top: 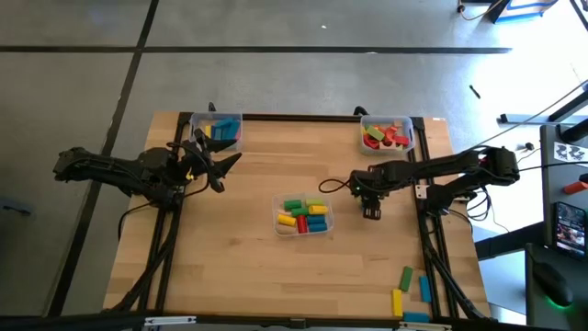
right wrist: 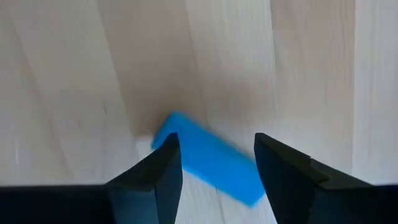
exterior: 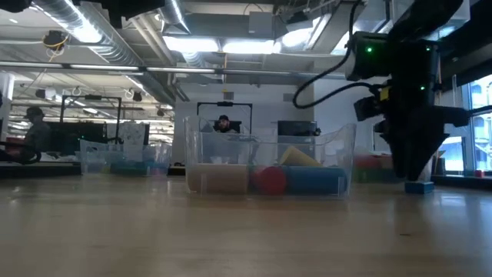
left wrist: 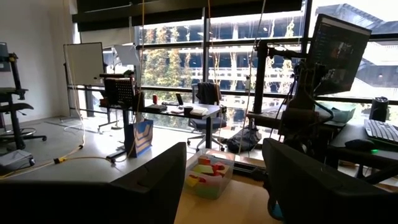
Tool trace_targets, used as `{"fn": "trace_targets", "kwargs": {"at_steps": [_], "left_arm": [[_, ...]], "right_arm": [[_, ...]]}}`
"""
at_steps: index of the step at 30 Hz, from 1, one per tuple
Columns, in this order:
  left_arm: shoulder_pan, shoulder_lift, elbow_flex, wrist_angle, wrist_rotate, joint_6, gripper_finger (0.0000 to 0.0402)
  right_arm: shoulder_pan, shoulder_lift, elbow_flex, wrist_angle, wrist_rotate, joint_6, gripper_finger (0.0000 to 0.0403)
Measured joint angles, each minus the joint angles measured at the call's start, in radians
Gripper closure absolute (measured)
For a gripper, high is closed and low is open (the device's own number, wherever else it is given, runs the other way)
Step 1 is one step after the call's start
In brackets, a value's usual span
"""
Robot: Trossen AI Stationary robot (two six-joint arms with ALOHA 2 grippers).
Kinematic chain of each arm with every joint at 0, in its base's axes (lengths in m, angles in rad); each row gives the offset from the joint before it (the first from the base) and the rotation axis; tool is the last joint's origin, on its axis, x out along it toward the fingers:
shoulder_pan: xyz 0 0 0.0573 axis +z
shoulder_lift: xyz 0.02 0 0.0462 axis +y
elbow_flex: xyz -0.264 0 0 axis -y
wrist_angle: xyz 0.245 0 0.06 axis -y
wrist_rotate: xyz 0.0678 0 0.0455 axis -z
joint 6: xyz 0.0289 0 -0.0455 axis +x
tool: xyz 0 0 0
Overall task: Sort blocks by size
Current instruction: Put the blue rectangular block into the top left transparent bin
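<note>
— Where is free desk (top: 239, 267) seen?
— Across the lower left of the high view.
— What is blocked?
— The centre, by a bin (top: 304, 216); the upper corners, by two more.

A light wooden table (top: 230, 267) carries three clear plastic bins: one at the far left corner (top: 217, 130), one at the far right corner (top: 387, 134), one near the middle (top: 305, 216). Beyond it, a person (exterior: 223, 123) sits at a desk; a whiteboard (left wrist: 84, 63) and an office chair (left wrist: 206, 94) stand by tall windows.
</note>
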Motion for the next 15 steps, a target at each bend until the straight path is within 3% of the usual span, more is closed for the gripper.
{"fn": "trace_targets", "kwargs": {"at_steps": [9, 15], "left_arm": [[0.0, 0.0, 0.0, 0.0, 0.0, 0.0, 0.0192], [0.0, 0.0, 0.0, 0.002, 0.0, -0.002, 0.0192]], "right_arm": [[0.0, 0.024, -0.036, 0.211, -0.001, 0.088, 0.0212], [-0.01, 0.031, -0.039, 0.377, 0.174, 0.279, 0.0212]]}}
